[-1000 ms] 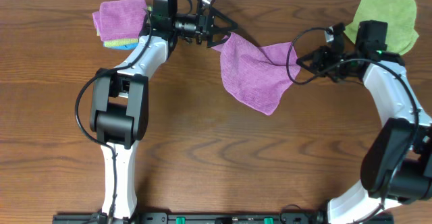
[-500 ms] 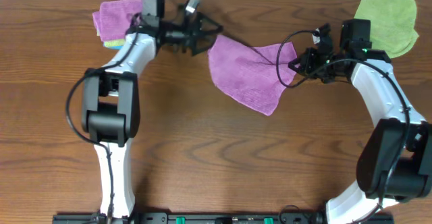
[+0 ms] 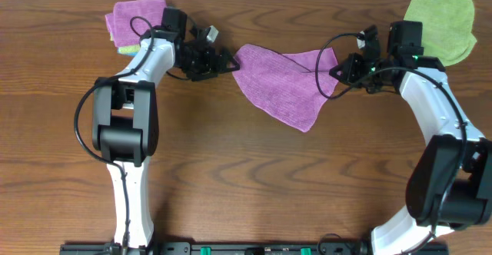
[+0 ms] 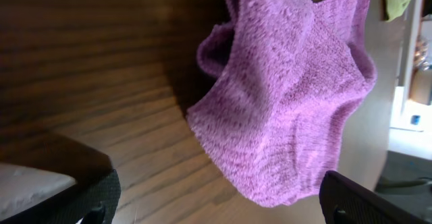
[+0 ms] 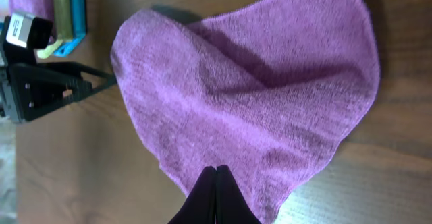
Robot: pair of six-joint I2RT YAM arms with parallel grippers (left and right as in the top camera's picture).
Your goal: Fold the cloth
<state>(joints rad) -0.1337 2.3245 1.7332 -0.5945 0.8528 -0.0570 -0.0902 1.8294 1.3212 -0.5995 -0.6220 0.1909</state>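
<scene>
The purple cloth (image 3: 288, 82) lies rumpled on the wooden table at the back centre, with a crease running to its right corner. My right gripper (image 3: 338, 69) is shut and empty above the cloth's right side; in the right wrist view its fingertips (image 5: 216, 182) hover over the cloth (image 5: 256, 82) at its near edge. My left gripper (image 3: 227, 63) stands open just left of the cloth's left corner. In the left wrist view the cloth (image 4: 290, 96) bunches ahead of the gripper (image 4: 219, 210). Its lower tip hangs between the wide-apart fingers (image 4: 364, 200), touching neither.
A second purple cloth (image 3: 134, 21) lies folded at the back left, partly over a blue and yellow item (image 3: 129, 50). A lime-green cloth (image 3: 438, 21) lies at the back right behind my right arm. The table's back edge runs close behind everything.
My left gripper, open throughout, has swung left and down toward the table. The cloth's left corner has shifted left and settled lower. My right gripper has barely moved and stays shut and empty above the cloth.
</scene>
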